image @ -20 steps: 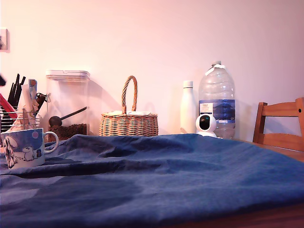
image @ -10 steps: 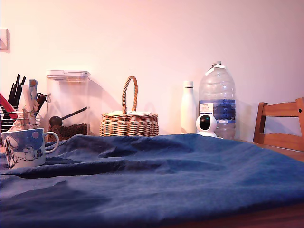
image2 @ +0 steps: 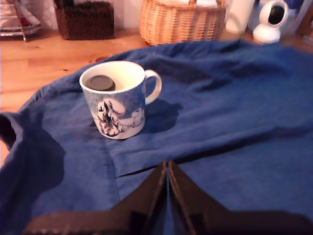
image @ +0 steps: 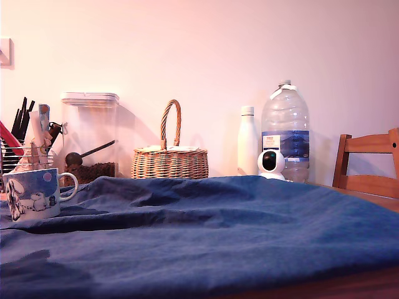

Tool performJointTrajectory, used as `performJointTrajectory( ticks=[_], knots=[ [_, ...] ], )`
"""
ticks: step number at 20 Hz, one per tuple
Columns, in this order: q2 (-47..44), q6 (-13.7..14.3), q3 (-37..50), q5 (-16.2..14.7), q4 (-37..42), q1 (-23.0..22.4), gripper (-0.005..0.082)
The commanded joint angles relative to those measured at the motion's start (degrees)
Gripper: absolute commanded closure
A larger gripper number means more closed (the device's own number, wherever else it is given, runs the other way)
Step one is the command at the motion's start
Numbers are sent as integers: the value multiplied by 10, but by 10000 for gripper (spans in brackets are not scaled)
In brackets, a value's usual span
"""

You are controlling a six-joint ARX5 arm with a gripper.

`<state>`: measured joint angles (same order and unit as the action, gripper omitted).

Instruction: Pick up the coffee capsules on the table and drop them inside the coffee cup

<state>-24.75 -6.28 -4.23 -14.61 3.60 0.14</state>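
While the dark gripper (image2: 167,171) hangs w/ fingers pressed together on nothing above the blue cloth (image2: 234,122), one dark round capsule (image2: 100,82) sits inside the blue-and-white cartoon-print ceramic mug (image2: 117,100), which has stayed in place vs. a sec ago, so that drop looks done; no other capsule visible.

— What do we log on the blue cloth (image: 249,230)?
— One mug (image2: 117,98), one dark capsule (image2: 100,82) inside it.
— And behind?
— We count one wicker basket (image: 169,159), one clear canister (image: 89,134), one white bottle (image: 247,141), one large water jug (image: 285,128), one small camera (image: 270,163), one chair (image: 366,165).
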Motion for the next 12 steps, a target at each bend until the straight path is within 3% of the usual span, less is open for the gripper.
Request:
performJointTrajectory(
  ticks=[1, 12],
  knots=[
    [26, -5, 10, 1, -23, -2, 790],
    [221, -13, 10, 9, -187, -2, 790]
  ],
)
